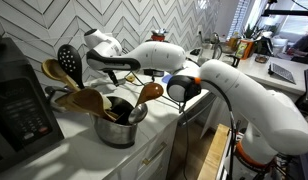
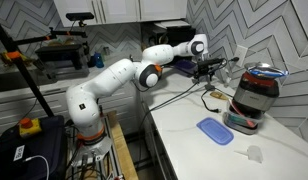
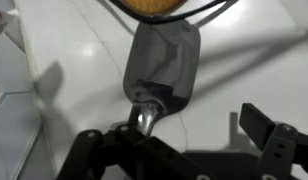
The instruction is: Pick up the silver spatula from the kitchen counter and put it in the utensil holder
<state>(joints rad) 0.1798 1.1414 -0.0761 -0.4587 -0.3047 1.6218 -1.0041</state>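
Note:
The silver spatula shows in the wrist view, blade up, over the white counter. Its neck runs down to the left finger of my gripper, and the handle is hidden under the gripper. The two fingers stand wide apart and the right finger is well clear of the spatula. In both exterior views my gripper hovers above the counter by the tiled wall. The utensil holder, a squat shiny metal pot with wooden spoons and a black slotted spoon in it, stands just below and in front of the gripper.
A dark appliance stands beside the holder. A tall dark appliance with a red top and a blue flat item sit on the white counter. The tiled wall is close behind.

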